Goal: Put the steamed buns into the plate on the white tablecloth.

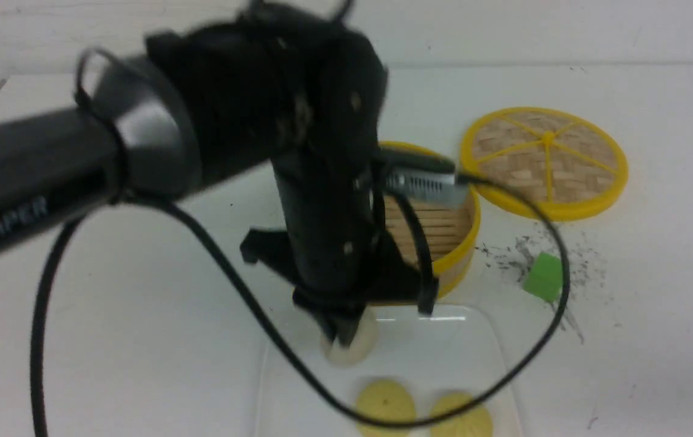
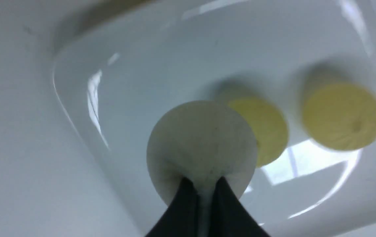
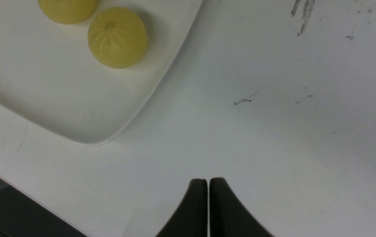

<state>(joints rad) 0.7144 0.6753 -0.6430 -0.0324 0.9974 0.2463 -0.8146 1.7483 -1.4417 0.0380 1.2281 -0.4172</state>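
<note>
My left gripper [image 1: 343, 337] is shut on the off-white steamed bun [image 1: 358, 346] and holds it low over the far left part of the glossy white plate [image 1: 462, 340]. In the left wrist view the fingertips [image 2: 188, 189] pinch the bun [image 2: 201, 138] above the plate [image 2: 142, 65]. Two pale yellow buns [image 1: 385, 403] [image 1: 465, 419] lie in the plate's near part; they also show in the left wrist view [image 2: 268, 131] [image 2: 342, 117]. My right gripper [image 3: 207, 182] is shut and empty over the white tablecloth [image 3: 273, 131], beside a plate corner [image 3: 76, 131].
The round yellow-rimmed bamboo basket [image 1: 459, 243] stands just behind the plate, partly hidden by my left arm. Its woven lid [image 1: 544, 161] lies at the back right. A green block [image 1: 544, 276] sits among black specks [image 1: 504, 255]. The table's edge [image 3: 10, 210] is near my right gripper.
</note>
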